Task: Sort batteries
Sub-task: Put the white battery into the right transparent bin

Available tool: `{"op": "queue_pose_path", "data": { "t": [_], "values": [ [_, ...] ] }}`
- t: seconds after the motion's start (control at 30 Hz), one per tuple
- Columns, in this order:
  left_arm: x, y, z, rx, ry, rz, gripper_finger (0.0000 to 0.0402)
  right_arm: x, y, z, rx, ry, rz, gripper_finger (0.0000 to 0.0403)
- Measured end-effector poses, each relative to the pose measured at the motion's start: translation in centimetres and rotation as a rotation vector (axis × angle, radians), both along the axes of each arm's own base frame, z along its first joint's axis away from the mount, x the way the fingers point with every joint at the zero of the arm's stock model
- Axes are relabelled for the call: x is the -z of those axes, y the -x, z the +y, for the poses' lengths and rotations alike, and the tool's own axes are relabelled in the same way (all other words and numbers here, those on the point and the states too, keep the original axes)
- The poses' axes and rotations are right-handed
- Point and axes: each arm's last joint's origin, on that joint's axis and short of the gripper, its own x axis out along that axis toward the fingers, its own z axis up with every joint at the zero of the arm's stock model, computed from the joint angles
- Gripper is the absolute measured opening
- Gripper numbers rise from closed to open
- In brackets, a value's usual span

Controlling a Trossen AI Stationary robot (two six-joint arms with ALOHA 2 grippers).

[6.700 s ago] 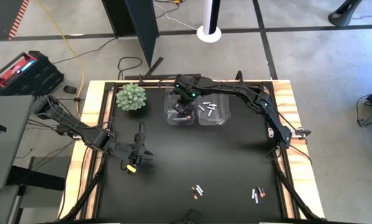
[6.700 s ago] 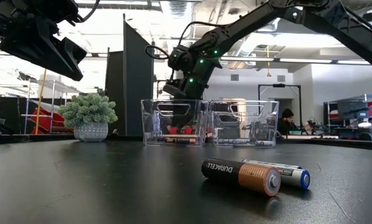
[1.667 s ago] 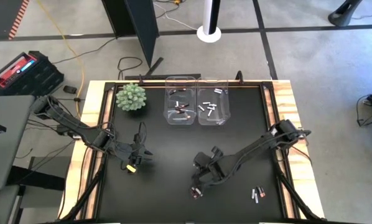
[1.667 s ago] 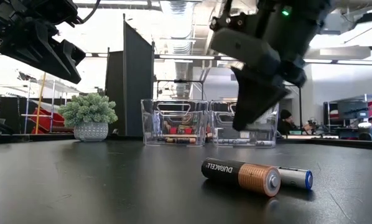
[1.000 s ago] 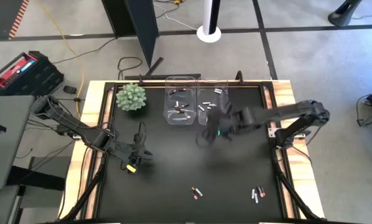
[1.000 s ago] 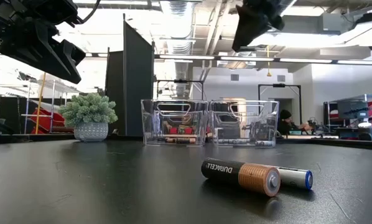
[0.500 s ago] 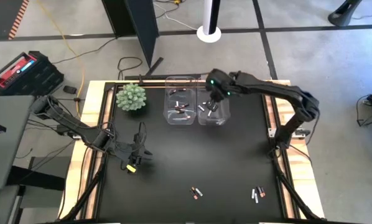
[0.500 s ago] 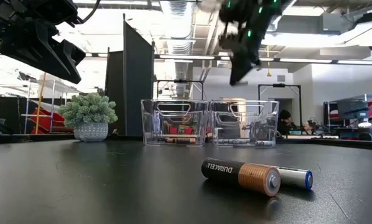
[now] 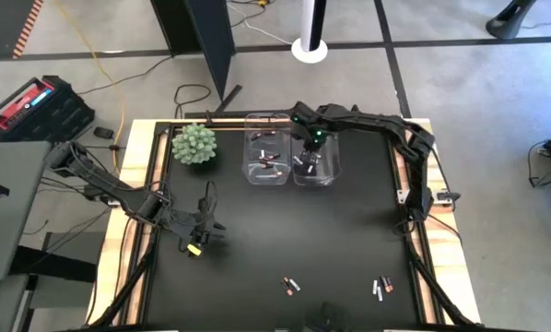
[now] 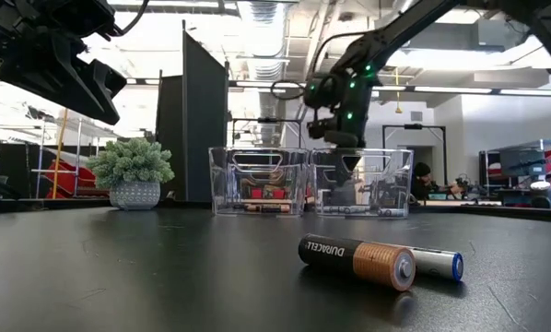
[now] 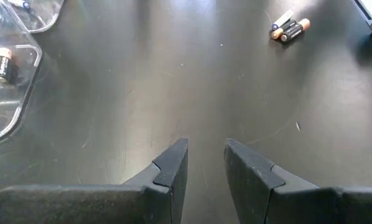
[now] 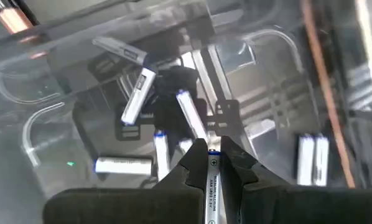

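Observation:
My right gripper (image 9: 310, 152) hangs over the right clear bin (image 9: 329, 175) at the table's far edge, shut on a white battery (image 12: 212, 180). Its fingertips (image 10: 347, 159) reach below the bin's rim. Several white batteries (image 12: 136, 96) lie on that bin's floor, and dark copper-ended ones (image 9: 268, 163) lie in the left bin (image 9: 257, 175). Two small groups of batteries (image 9: 292, 285) (image 9: 381, 288) lie on the mat near the front edge. My left gripper (image 9: 197, 244) waits open above the mat's left side. My right gripper pinches the white battery between its two fingers, with the battery lying along them. Its blue-ringed end (image 12: 213, 157) shows at the fingertips. The fingers point steeply down from above. The battery is clear of the cells on the bin's floor.
A small potted plant (image 9: 194, 145) stands left of the bins at the far left. In the low view a Duracell cell (image 10: 358, 260) lies in front of a white one (image 10: 439, 264). Bare black mat lies between the bins and the loose batteries.
My right gripper has swung from above the mat's middle toward the far edge. It has sunk into the right bin and tipped to point more steeply down. It has stayed shut. The loose batteries near the front edge have not moved.

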Motion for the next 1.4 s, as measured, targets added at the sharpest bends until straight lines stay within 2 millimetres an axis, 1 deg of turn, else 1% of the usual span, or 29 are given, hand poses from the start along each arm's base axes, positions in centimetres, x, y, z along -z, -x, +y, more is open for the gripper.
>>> {"op": "queue_pose_path", "data": {
  "t": [0.17,0.23,0.33,0.43,0.7,0.87,1.0,1.1,1.27,1.4],
  "values": [
    [0.0,0.0,0.0,-0.001,-0.002,0.004,0.0099,2.1,-0.6,-0.4,-0.049,-0.031,0.070,0.0036],
    [0.0,0.0,0.0,0.000,-0.002,0.004,0.0099,2.7,-0.6,-0.6,-0.045,-0.041,0.085,0.0036],
    [0.1,0.1,0.0,0.000,-0.006,0.011,0.0099,3.1,-0.7,-0.6,-0.045,-0.047,0.094,0.0036],
    [0.1,0.1,0.0,0.000,-0.007,0.014,0.0099,3.2,-0.7,-0.7,-0.040,-0.048,0.092,0.0043],
    [0.1,0.1,0.1,0.002,-0.011,0.016,0.0099,3.2,-0.7,-0.7,-0.037,-0.049,0.091,0.0079],
    [0.1,0.1,0.0,0.002,-0.011,0.016,0.0099,3.1,-0.7,-0.6,-0.022,-0.052,0.090,0.0088],
    [0.1,0.1,0.1,0.002,-0.010,0.015,0.0099,1.8,-0.6,-1.1,0.055,-0.070,0.088,0.0088],
    [0.1,0.1,0.1,0.002,-0.011,0.016,0.0099,0.1,-0.1,-1.1,0.107,-0.070,0.069,0.0088],
    [0.1,0.1,0.0,0.012,-0.024,0.014,0.0099,-4.3,1.3,-0.6,0.191,-0.051,-0.077,0.0088],
    [0.1,0.1,0.1,0.018,-0.032,0.014,0.0099,-8.0,2.6,0.6,0.265,-0.064,-0.197,0.0088]
  ]
}}
